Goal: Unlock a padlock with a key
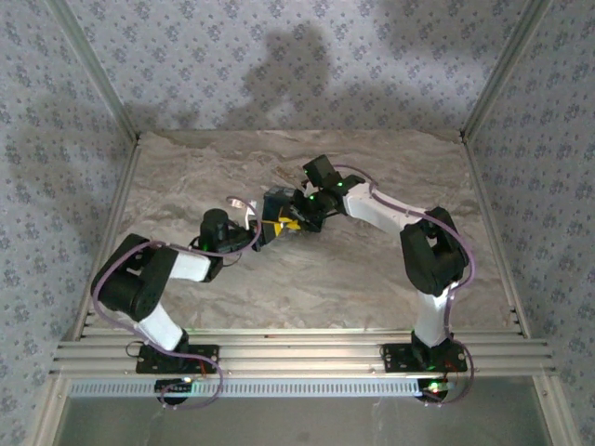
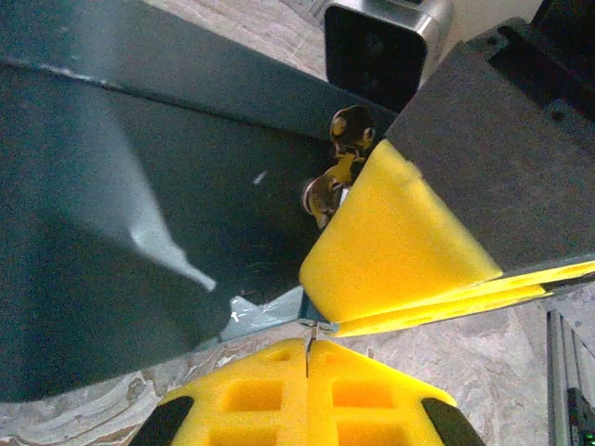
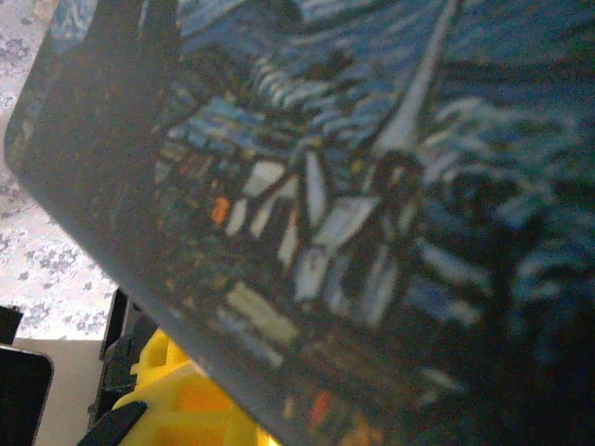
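In the left wrist view my left gripper (image 2: 308, 342) is shut, its yellow fingertips pressed together on a thin metal sliver, the key (image 2: 310, 327). Just beyond it one yellow finger (image 2: 400, 242) of the right gripper lies against the dark box (image 2: 139, 186). A small brassy-yellow latch (image 2: 346, 165) sits at the box's edge above that finger. From above, both grippers meet mid-table: left gripper (image 1: 264, 229), right gripper (image 1: 294, 221), the box (image 1: 277, 204) between them. The box's blue swirl print (image 3: 372, 186) covers the right gripper's jaws; a yellow finger (image 3: 177, 404) peeks out below.
The marble tabletop (image 1: 307, 288) is bare around the arms and is walled by patterned panels (image 1: 56, 139) on three sides. An aluminium rail (image 1: 297, 353) runs along the near edge. The right wrist's silver camera housing (image 2: 386, 37) hangs close above the latch.
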